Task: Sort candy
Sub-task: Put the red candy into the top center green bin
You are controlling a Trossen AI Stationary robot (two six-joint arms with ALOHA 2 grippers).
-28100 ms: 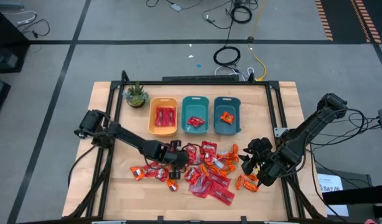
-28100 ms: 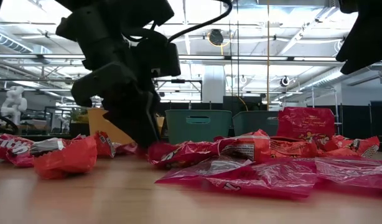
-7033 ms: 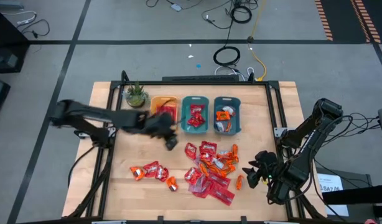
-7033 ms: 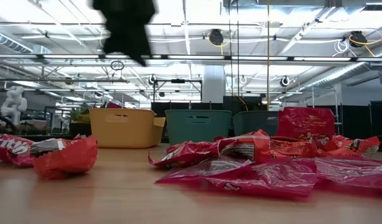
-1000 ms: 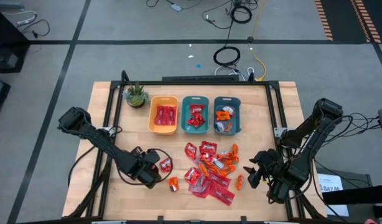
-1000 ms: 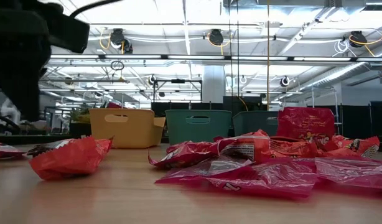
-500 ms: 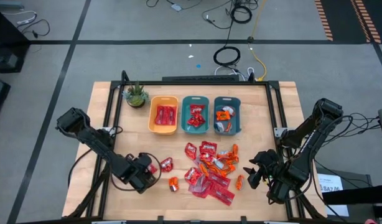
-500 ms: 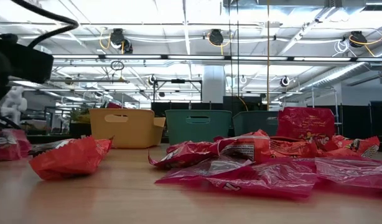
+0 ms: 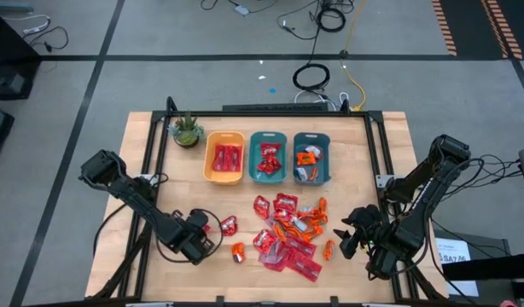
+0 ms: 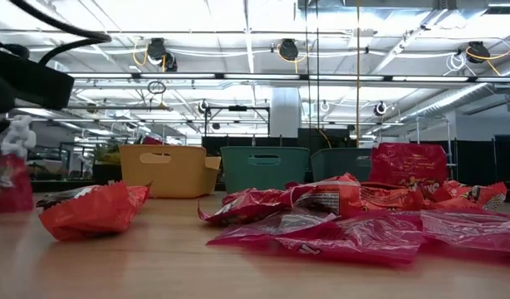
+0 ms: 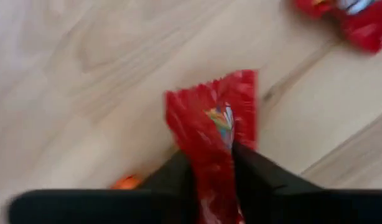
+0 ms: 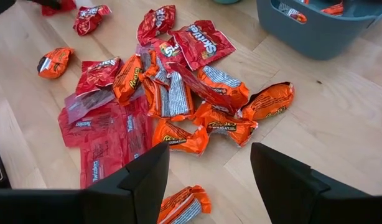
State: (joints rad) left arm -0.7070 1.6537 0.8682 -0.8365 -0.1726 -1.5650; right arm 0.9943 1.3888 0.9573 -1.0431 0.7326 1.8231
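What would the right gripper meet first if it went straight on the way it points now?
Probably the candy pile: the right gripper, open, points at it across bare table. One stray orange piece lies nearer; depth is unclear.

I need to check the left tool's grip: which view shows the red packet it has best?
The left wrist view: the red packet is in the middle of the frame, pinched between the left tool's dark fingers. The high view shows only a red sliver at that tool. The low view catches it at the picture's edge. The right wrist view adds nothing certain.
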